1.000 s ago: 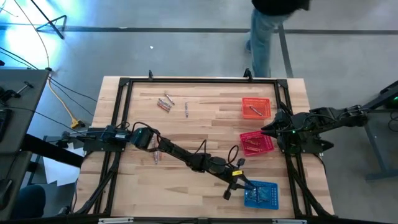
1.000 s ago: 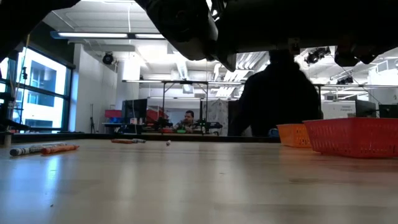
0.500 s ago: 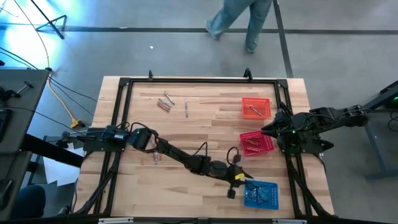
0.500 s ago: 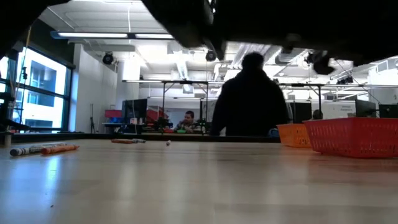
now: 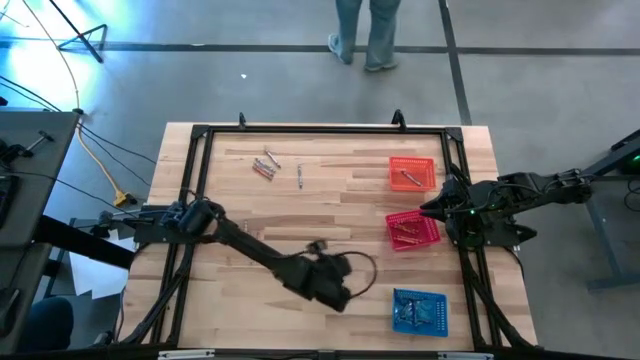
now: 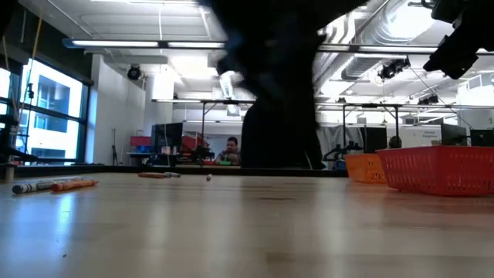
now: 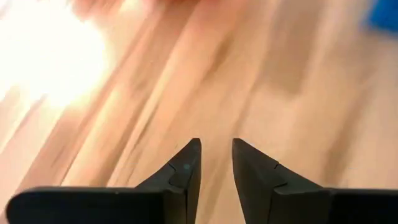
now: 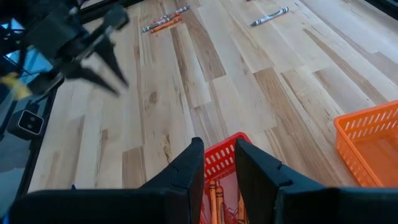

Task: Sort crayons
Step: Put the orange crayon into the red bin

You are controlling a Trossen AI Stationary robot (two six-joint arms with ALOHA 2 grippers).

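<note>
My left gripper (image 7: pixel 215 163) hangs empty over bare table (image 5: pixel 300 215) beside the blue basket (image 5: pixel 419 311), jaws slightly apart. My right gripper (image 8: pixel 217 163) waits over the red basket (image 5: pixel 413 229), jaws slightly apart, empty. Loose crayons (image 5: pixel 266 166) lie at the far side, unsorted.
</note>
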